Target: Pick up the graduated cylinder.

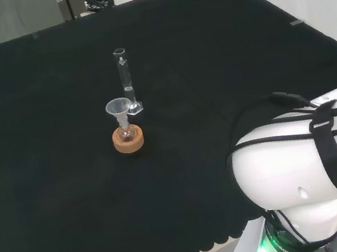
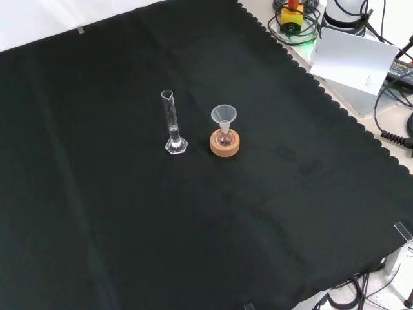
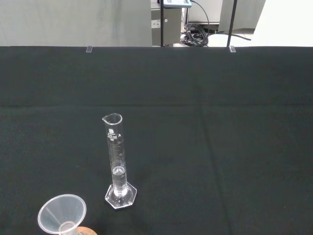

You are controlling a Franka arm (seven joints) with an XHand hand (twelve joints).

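A clear graduated cylinder (image 1: 125, 81) stands upright on its hexagonal foot near the middle of the black cloth. The front view has the cylinder (image 2: 171, 123) left of a small flask, and the wrist view has the cylinder (image 3: 116, 161) close by, with a little liquid low inside it. Nothing touches it.
A small flask with a clear funnel (image 1: 118, 108) in its neck sits on a cork ring (image 1: 128, 139) just in front of the cylinder in the head view. The funnel (image 2: 223, 116) and cork ring (image 2: 224, 143) stand right of the cylinder in the front view. The arm's white link (image 1: 310, 160) is at lower right.
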